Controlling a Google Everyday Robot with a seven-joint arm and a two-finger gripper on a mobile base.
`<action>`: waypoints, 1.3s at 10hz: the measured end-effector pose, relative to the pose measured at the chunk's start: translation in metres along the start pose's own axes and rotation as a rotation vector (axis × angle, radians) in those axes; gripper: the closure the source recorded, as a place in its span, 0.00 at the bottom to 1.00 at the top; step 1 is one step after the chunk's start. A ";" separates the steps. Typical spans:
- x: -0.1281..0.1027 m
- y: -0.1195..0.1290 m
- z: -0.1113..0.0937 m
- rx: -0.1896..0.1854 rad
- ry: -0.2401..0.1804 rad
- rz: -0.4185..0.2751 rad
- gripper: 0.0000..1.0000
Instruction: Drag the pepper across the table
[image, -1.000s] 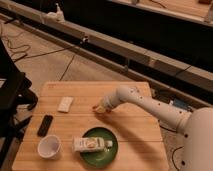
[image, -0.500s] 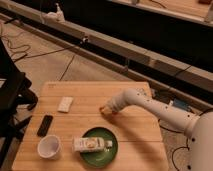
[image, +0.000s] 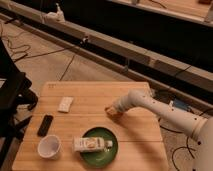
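Camera view, looking down at an angle on the table (image: 90, 102), light-brown planks with the grain running lengthwise. The white arm (image: 165, 112) reaches in from the right edge and bends down toward the middle of the tabletop. The gripper (image: 113, 113) sits low at the surface, just right of centre, just beyond the far rim of the green plate (image: 116, 150). Its fingers are drawn together, narrow, with no gap to be seen between them.

The pepper (image: 115, 117) shows only as a small orange-tan patch right at the gripper's tip, on the near underside of it, pressed close to the wood. Gripper and pepper are touching or as good as touching; whether the fingers pinch it or merely press on it I cannot tell. Most of its shape is hidden by the gripper.

The plate lies toward the near edge, close in front of the gripper but apart from it. A white carton (image: 90, 144) lies on its side across the plate, its left end overhanging the rim. Left of that stands a white cup (image: 49, 147), upright, near the front left corner. A black remote (image: 45, 125) lies at a slant beyond the cup. A white packet (image: 65, 104) lies flat farther back on the left, well apart from the gripper.
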 end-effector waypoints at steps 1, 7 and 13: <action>0.008 -0.005 -0.007 0.017 0.003 0.020 1.00; 0.049 -0.027 -0.051 0.108 0.013 0.117 1.00; 0.082 -0.034 -0.082 0.165 -0.015 0.215 1.00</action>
